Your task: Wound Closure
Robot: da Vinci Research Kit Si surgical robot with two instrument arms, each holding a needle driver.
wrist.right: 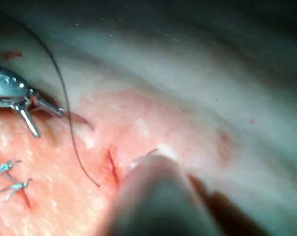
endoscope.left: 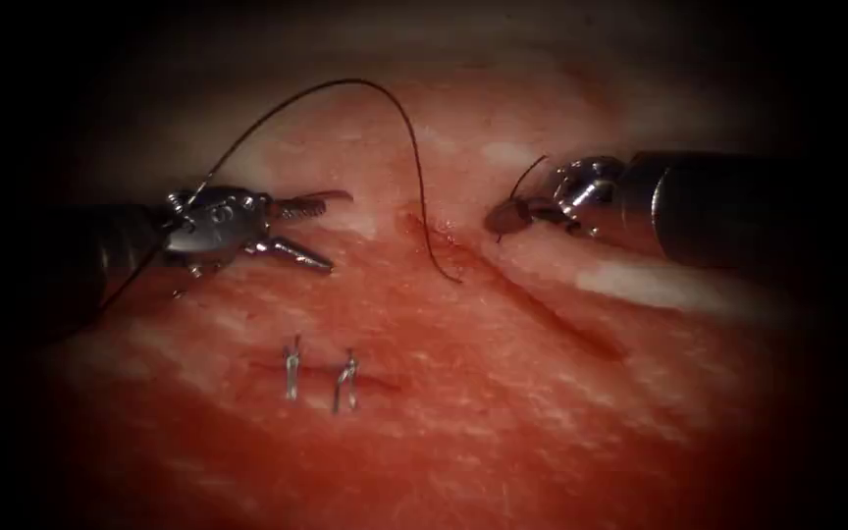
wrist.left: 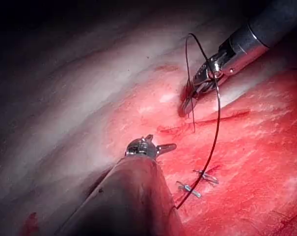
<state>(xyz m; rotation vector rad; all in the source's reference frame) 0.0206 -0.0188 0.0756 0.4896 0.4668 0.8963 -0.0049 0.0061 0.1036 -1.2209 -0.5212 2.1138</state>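
Note:
My left tool [endoscope.left: 311, 231] hovers open over the tissue [endoscope.left: 503, 422], left of the cut [endoscope.left: 542, 306], and holds nothing. The dark thread [endoscope.left: 375, 85] runs from behind its wrist, arches high and drops into the tissue at the cut's upper end. My right tool [endoscope.left: 501, 220] is on the cut's right side, its tip pressed to the tissue edge. Its jaws are shut on the needle [endoscope.left: 532, 173], seen as a thin dark curve rising from them; the rest is hidden. In the left wrist view the right tool [wrist.left: 190, 98] meets the tissue beside the thread [wrist.left: 218, 113].
Two finished stitches [endoscope.left: 318, 378] with short cut ends close a separate, shorter cut at the lower left. Red fluid wets the tissue around the cut. In the right wrist view the open left tool [wrist.right: 42, 118] lies beyond the thread [wrist.right: 65, 98].

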